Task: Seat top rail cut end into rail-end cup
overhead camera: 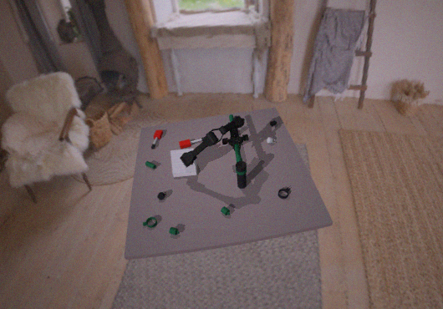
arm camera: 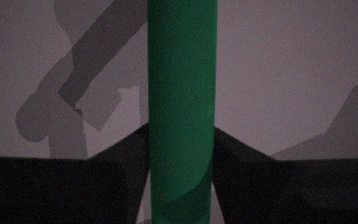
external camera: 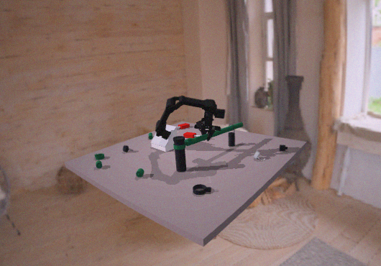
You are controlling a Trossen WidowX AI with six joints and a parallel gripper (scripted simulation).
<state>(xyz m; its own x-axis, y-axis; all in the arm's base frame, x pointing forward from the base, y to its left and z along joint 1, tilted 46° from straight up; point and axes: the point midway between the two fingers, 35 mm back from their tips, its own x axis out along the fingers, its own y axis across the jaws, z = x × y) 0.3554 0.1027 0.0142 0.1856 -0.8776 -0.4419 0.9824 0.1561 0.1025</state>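
The green rail point(overhead camera: 237, 154) point(external camera: 232, 127) point(arm camera: 182, 75) runs about level from its far end toward the big black post point(overhead camera: 241, 181) point(external camera: 180, 160). The green brace band point(overhead camera: 241, 171) point(external camera: 179, 147) sits high on that post, just below the black post cap point(external camera: 179, 139). The rail's near end meets the band side; the cup and rail are both green there, so I cannot tell how deep the end sits. My gripper point(external camera: 210, 136) point(arm camera: 178, 127) is shut on the rail, a finger on each side, partway along it. The thinner black post point(external camera: 231, 139) stands under the far part; its loop cap is not clear.
The arm rises from a white block point(overhead camera: 177, 168) point(external camera: 162, 144). Two red-handled tools point(overhead camera: 158, 134) point(overhead camera: 185, 144) lie at the back left. A black ring clamp point(overhead camera: 283, 193) point(external camera: 199, 190) lies right of the big post. Several small green and black fittings lie left and in front.
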